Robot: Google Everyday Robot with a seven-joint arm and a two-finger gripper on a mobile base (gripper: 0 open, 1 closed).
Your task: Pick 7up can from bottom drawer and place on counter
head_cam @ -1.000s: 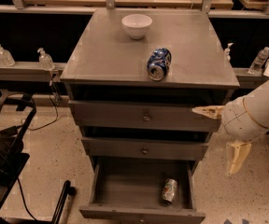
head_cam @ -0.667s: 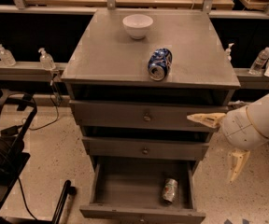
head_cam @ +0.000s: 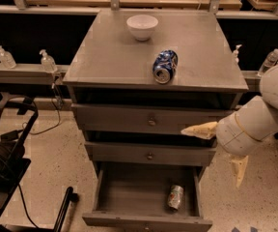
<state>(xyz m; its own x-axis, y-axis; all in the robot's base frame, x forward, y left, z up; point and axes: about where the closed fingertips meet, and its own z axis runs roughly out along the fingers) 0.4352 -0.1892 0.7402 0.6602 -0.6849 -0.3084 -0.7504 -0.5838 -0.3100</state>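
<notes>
The bottom drawer [head_cam: 146,221] of a grey cabinet is shown standing open above a speckled floor [head_cam: 57,168]. The 7up can [head_cam: 175,197] is laid on its side on the drawer's flat floor, close to the right wall and near the front lip, and appears clear of both. The left and middle of the drawer floor are left open, while its rear is overhung by the two upper drawers [head_cam: 119,117]. The gripper [head_cam: 210,158] is held off the cabinet's right front corner, outside the drawer and higher than the can, level with the upper drawers. Its pale fingers [head_cam: 199,129] are spread wide with nothing between them: one is pointed left across the face of the top drawer, the other is pointed down beside the cabinet's right edge. Whether the upper finger touches the drawer front cannot be told from this angle. On the table [head_cam: 105,57], a white bowl [head_cam: 142,26] is set near the back edge and a blue-and-white soda can [head_cam: 164,66] is laid on its side just short of the front edge, right of centre. The table's front left and right rear are left free. Small clear bottles [head_cam: 47,61] are ranged on a rail behind the cabinet on both sides. A black frame [head_cam: 8,129] is seen on the floor at left, well apart from the drawers.
</notes>
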